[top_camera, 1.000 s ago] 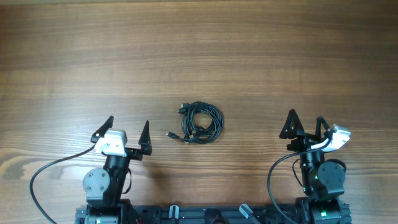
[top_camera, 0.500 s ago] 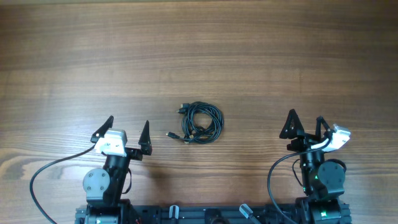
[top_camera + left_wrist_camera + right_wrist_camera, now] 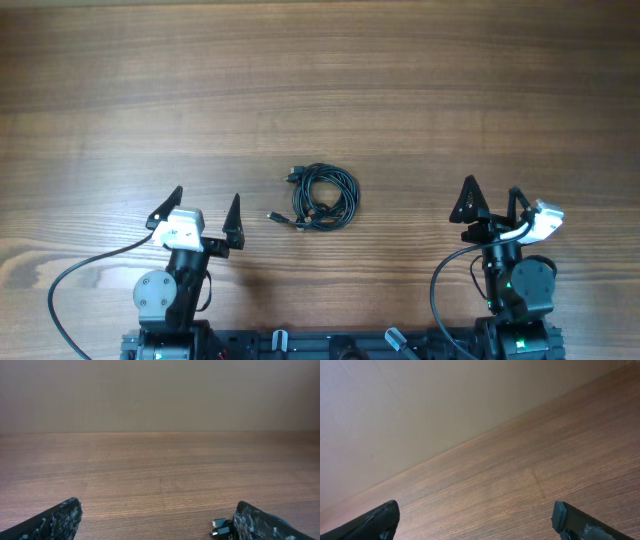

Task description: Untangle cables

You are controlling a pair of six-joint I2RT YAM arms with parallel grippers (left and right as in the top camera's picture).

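The cables (image 3: pixel 322 197) are seen bundled in a small black coil just below the centre of the overhead frame, lying on the wooden desk (image 3: pixel 400 80). One connector plug (image 3: pixel 271 216) trails at the coil's lower left. The left tool (image 3: pixel 207 194) is held in the lower left of the frame and the right tool (image 3: pixel 492 186) in the lower right, both well apart from the coil. Both tools are spread wide, gripping nothing. In the left wrist view a connector plug (image 3: pixel 219 527) is glimpsed at the lower right edge, just beside one finger.
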